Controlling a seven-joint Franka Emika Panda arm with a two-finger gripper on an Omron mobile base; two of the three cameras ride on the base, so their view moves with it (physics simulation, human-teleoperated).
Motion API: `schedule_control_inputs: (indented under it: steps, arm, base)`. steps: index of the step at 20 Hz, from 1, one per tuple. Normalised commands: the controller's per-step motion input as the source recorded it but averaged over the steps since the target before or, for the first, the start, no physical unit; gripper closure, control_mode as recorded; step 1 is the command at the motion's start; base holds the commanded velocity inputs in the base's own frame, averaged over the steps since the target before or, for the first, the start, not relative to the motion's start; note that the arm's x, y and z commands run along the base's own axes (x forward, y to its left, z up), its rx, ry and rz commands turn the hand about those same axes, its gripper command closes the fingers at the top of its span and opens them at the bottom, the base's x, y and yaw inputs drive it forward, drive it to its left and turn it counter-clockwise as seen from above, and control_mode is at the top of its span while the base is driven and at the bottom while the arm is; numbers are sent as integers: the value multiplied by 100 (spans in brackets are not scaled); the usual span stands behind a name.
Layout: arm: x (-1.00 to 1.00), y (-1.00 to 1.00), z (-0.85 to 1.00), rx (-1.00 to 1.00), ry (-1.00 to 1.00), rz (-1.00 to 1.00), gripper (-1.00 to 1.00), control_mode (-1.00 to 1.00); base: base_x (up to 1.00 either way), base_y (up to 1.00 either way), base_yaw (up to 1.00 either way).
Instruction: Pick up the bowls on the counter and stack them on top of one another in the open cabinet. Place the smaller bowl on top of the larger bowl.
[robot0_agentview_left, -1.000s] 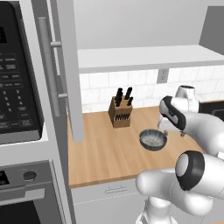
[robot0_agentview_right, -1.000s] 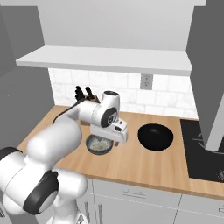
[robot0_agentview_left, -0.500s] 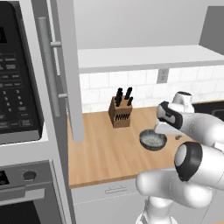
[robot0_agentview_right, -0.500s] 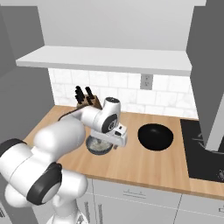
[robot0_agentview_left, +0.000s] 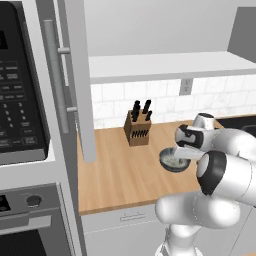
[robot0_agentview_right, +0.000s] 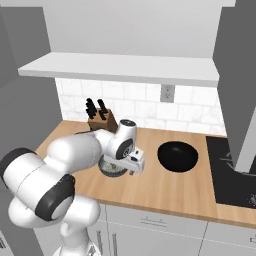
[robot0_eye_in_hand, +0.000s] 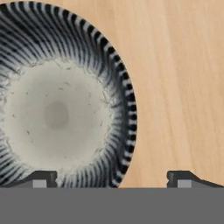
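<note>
1. The hand view shows the small bowl (robot0_eye_in_hand: 61, 105) from above: pale grey middle, black and white stripes up its sides.
2. The right base view shows a bigger black bowl (robot0_agentview_right: 178, 156) on the table (robot0_agentview_right: 165, 187).
3. The jaws are spread over the small bowl's rim, near the table's middle.

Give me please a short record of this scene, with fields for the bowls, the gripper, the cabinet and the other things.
small bowl: speckled bowl on the counter, under the hand
large bowl: black bowl on the counter, apart from the small one
gripper: gripper open, its fingers astride the small bowl's rim
cabinet: cabinet shelf above the counter, door open
other: knife block by the wall; microwave
</note>
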Motion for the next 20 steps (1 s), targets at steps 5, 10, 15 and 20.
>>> schedule_control_inputs:
  steps: [5, 10, 15, 20]
  arm:
    - [15, 0, -11, 0, -7, 0, -100, -100]
    - [6, 0, -12, 0, -4, 0, -100, -100]
    - [1, 0, -4, 0, 0, 0, 100, -100]
    - [0, 0, 0, 0, 0, 0, 100, -100]
  base:
    - [0, 0, 0]
    - [0, 0, 0]
    - [0, 0, 0]
    - [0, 0, 0]
